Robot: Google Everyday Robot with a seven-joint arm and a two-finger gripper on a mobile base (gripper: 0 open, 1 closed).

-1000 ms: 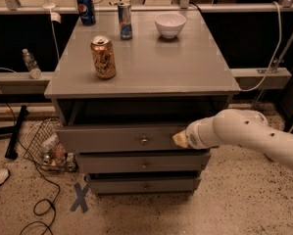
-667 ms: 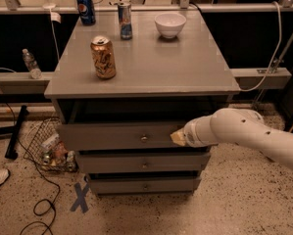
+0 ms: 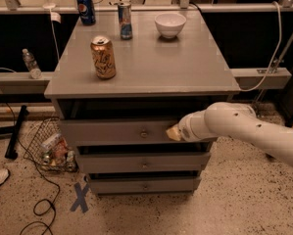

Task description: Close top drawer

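The top drawer (image 3: 111,131) is a wide grey drawer with a small round metal knob (image 3: 144,133) at its centre. It stands slightly pulled out of the grey cabinet (image 3: 151,67), with a dark gap above its front. My gripper (image 3: 173,132) is at the end of the white arm (image 3: 244,129) that reaches in from the right. Its yellowish tip rests against the drawer front, right of the knob.
On the cabinet top stand an orange can (image 3: 103,57), a Pepsi can (image 3: 86,9), a slim can (image 3: 125,20) and a white bowl (image 3: 170,24). Two more grey drawers (image 3: 143,164) lie below. A wire basket (image 3: 50,146), cables and a blue tape X (image 3: 80,198) are on the floor at left.
My gripper and arm have shifted slightly left along the drawer front, toward the knob. The drawer's gap looks slightly narrower.
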